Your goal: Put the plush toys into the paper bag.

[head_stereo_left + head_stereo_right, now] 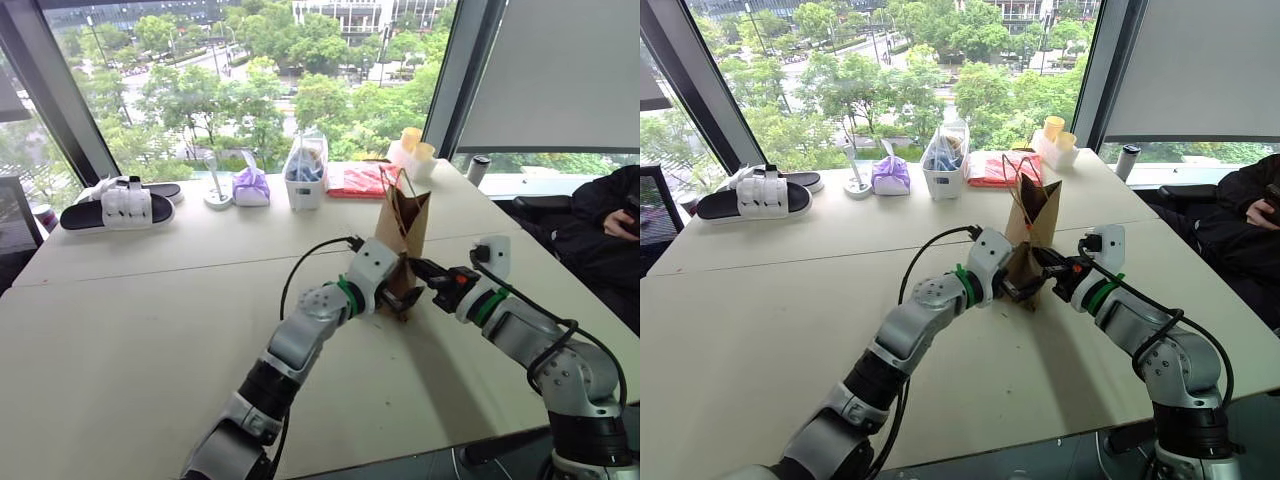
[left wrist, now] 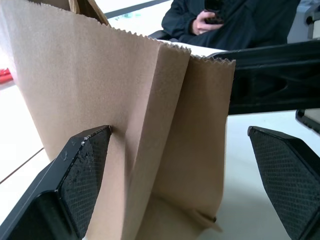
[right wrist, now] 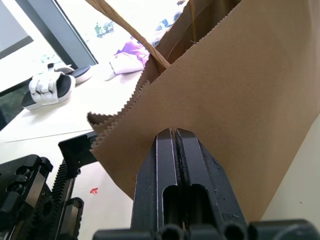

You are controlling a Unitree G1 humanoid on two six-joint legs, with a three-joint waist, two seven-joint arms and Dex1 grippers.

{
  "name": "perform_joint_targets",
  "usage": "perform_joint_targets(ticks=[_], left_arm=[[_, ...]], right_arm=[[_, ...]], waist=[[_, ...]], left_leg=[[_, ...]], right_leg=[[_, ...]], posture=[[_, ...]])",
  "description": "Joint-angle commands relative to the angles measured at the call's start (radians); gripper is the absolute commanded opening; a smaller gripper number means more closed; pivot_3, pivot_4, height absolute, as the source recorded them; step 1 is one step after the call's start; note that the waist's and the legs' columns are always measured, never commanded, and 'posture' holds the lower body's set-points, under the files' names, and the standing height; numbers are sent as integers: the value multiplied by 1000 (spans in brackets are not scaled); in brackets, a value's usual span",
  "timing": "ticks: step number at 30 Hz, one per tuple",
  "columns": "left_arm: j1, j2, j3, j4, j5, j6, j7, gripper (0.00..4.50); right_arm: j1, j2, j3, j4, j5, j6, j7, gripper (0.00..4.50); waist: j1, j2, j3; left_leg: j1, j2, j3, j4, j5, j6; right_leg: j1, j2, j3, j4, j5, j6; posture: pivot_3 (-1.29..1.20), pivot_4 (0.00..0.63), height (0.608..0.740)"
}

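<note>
The brown paper bag [image 1: 403, 228] stands upright in the middle of the table, its top open and a thin handle loop rising from it. My left gripper [image 1: 398, 296] is open, one finger on each side of the bag's lower half; one black pad [image 2: 85, 175] touches the paper and the other stands clear. From the right, my right gripper [image 3: 175, 134] is shut with its tips against the bag's side wall; whether paper is pinched between them I cannot tell. The plush toys are out of view.
Along the table's far edge lie black-and-white slippers [image 1: 120, 205], a purple pouch [image 1: 250, 187], a clear bag of blue items [image 1: 305, 175], a red packet [image 1: 355, 180] and yellow cups [image 1: 412, 142]. A person [image 1: 600, 225] sits at the right.
</note>
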Motion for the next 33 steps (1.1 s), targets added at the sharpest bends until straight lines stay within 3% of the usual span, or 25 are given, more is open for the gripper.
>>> perform_joint_targets(ticks=[1,2,5,11,13,16,19,23,28,33], left_arm=[[-36,-39,-10,16,32,-31,44,4500],[-38,-44,-12,25,42,-35,56,4500],[-39,-58,-10,41,59,-46,80,3716],[-34,-63,-2,47,67,-52,93,747],[-35,-59,0,51,66,-52,90,51],[-46,-46,16,53,34,-75,37,51],[-70,-11,38,30,-19,-121,-80,51],[-168,180,82,39,-116,-223,-414,51],[-294,345,111,277,-123,-360,-638,51],[-353,375,129,490,-84,-479,-678,51]], right_arm=[[-18,12,-14,-53,8,7,-8,29],[-17,15,-16,-57,9,9,-10,29],[-13,20,-20,-68,9,16,-14,0],[13,35,-80,-104,70,24,-23,0],[31,36,-122,-121,118,28,-21,0],[101,17,-233,-172,311,60,12,0],[162,-24,-276,-216,408,79,39,0],[244,-86,-319,-257,476,79,80,0],[275,-110,-310,-262,498,55,94,0],[294,-102,-293,-275,498,35,90,0]], waist=[[0,0,0],[0,0,0],[0,0,0],[1,0,0],[1,0,0],[3,0,0],[1,0,0],[-6,1,1],[-7,2,0],[2,1,1]], left_leg=[[0,0,0,0,0,0],[0,0,0,0,0,0],[0,0,0,0,0,0],[0,0,0,0,0,0],[0,0,0,0,0,0],[0,0,-1,0,0,0],[-1,0,-1,0,-1,1],[0,0,1,0,-1,1],[1,1,2,0,-1,1],[0,0,0,1,-1,2]], right_leg=[[0,0,0,0,0,0],[0,0,0,0,0,0],[0,0,0,0,0,0],[0,0,0,0,0,0],[0,0,0,0,0,0],[0,0,0,0,0,1],[0,0,0,0,0,1],[0,1,0,0,0,1],[1,2,0,1,-1,0],[1,0,0,0,-1,1]], posture=[[0,150,740],[0,150,740],[0,150,740],[0,150,740],[0,150,740],[0,150,740],[0,150,740],[0,150,740],[0,150,740],[0,150,740]])
